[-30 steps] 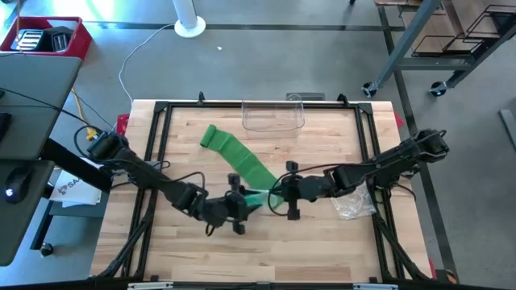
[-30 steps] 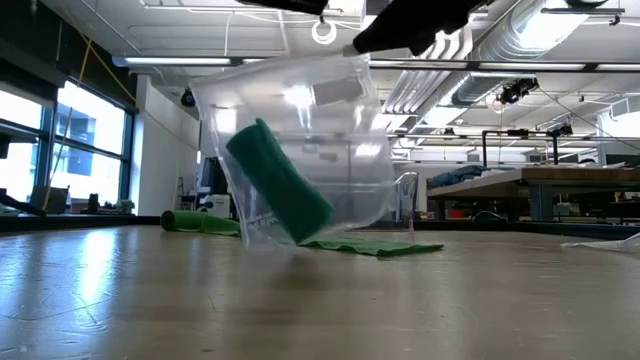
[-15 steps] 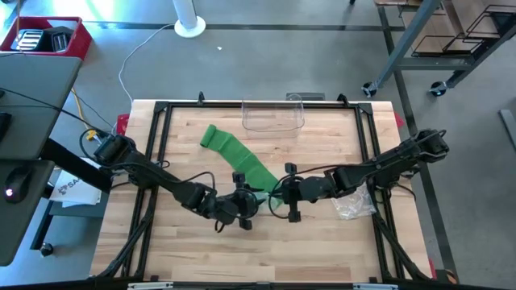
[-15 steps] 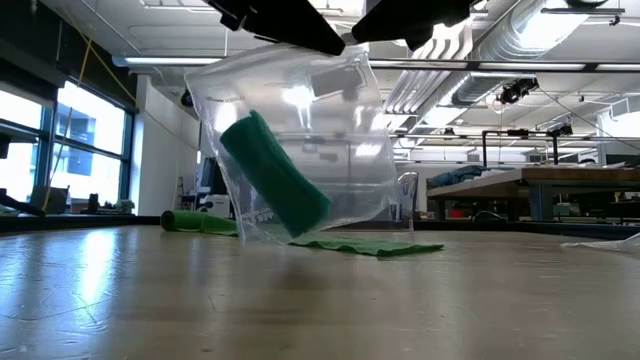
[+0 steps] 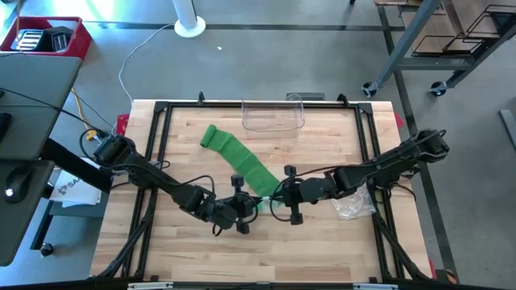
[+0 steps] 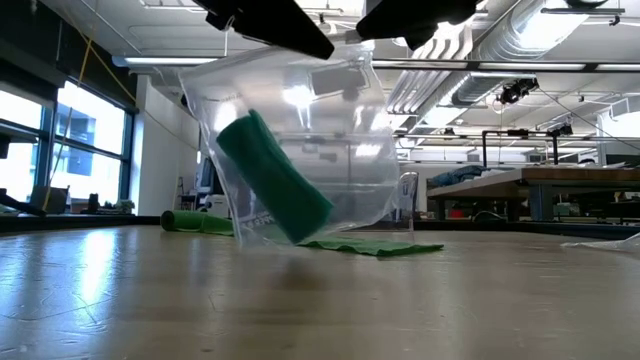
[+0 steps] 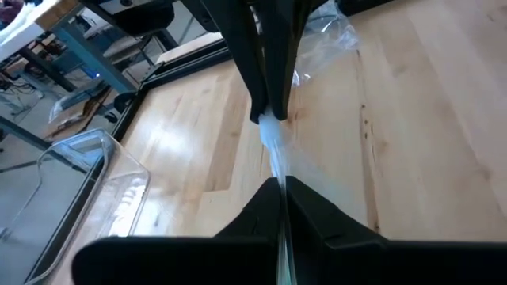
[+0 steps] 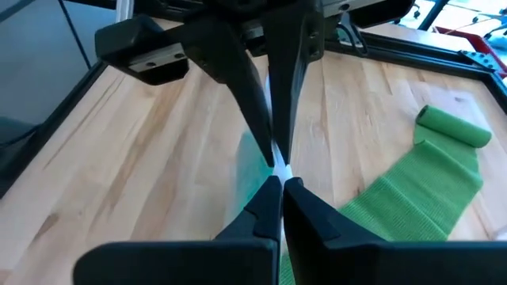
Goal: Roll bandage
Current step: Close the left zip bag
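A clear plastic bag [image 6: 300, 150] hangs between my two grippers, with a rolled green bandage [image 6: 275, 180] lying slanted inside it. My left gripper [image 5: 246, 205] and my right gripper [image 5: 278, 197] meet tip to tip over the table's middle, both shut on the bag's top. A second green bandage [image 5: 238, 161] lies partly unrolled on the table, its rolled end [image 5: 211, 137] toward the far left. In the low view my left gripper [image 6: 270, 20] is at the bag's top left and my right gripper [image 6: 410, 15] at its top right. My left gripper pinches the bag's top edge [image 7: 276, 158] between its two fingers, slanting down from the table's left. The bag hangs below the fingers. My right gripper pinches the same top edge [image 8: 277, 162] right beside the left fingertips [image 8: 257, 119], slanting down from the table's right. The bag hangs below it with the roll inside, seemingly clear of the table.
A clear plastic container [image 5: 272, 114] stands at the table's far edge. Crumpled clear wrapping [image 5: 355, 205] lies on the right, under my right arm. A black frame [image 5: 161, 109] runs around the table. Bare wood lies along the near side.
My left gripper has moved toward the right gripper, come down a little and shut on the bag's top edge. The bag's left top corner has shifted slightly leftward with it. The right gripper has stayed where it was.
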